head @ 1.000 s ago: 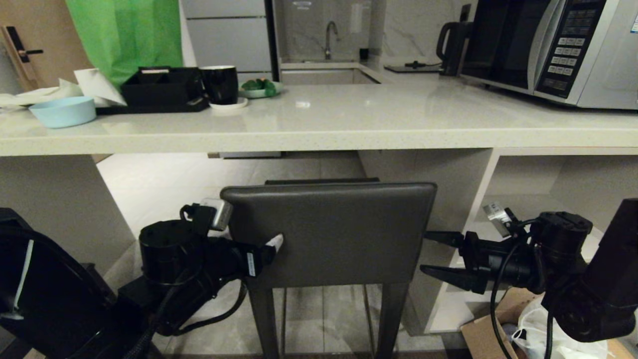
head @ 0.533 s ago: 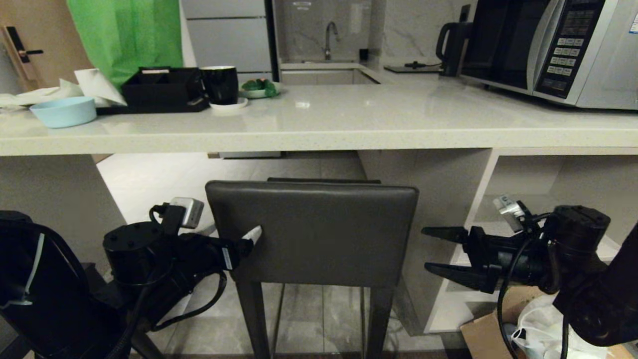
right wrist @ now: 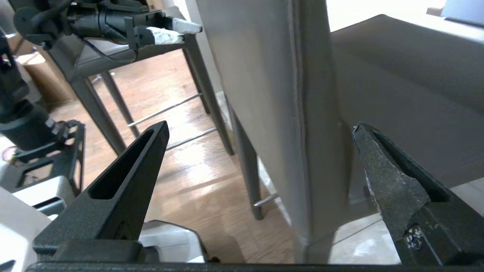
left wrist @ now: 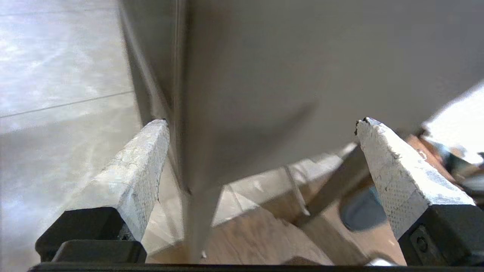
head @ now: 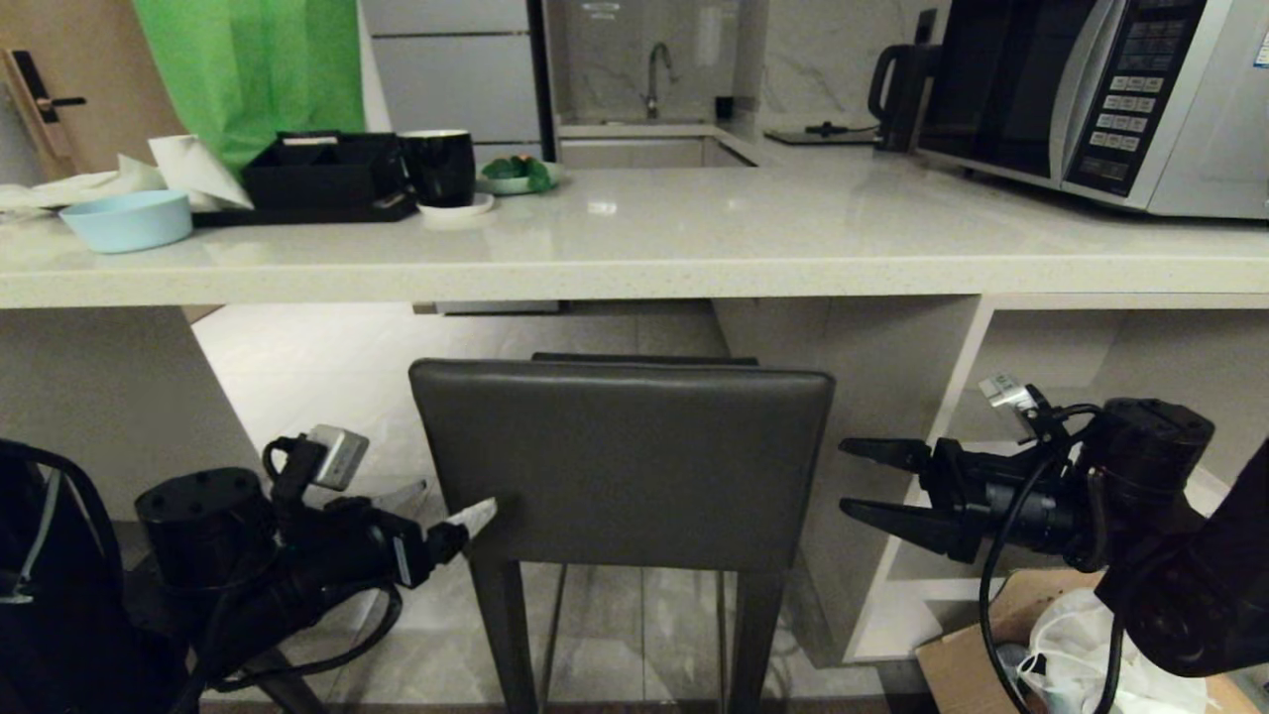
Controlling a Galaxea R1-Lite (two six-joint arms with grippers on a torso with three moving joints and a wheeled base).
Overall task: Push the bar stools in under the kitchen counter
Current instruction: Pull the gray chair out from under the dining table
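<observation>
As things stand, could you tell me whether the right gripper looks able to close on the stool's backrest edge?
Probably yes: the right gripper is open, level with the right edge of the bar stool's backrest, with nothing visible between them.

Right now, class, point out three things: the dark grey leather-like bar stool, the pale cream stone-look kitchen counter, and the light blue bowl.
dark grey leather-like bar stool [head: 620,466], head view, middle of backrest.
pale cream stone-look kitchen counter [head: 694,233], head view, bare top.
light blue bowl [head: 127,220], head view, outer wall.

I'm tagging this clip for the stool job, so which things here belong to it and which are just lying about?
Job: bar stool; kitchen counter; left gripper, open; right gripper, open.

Lying about: blue bowl; black mug; black tray; microwave; kettle; cardboard box.
</observation>
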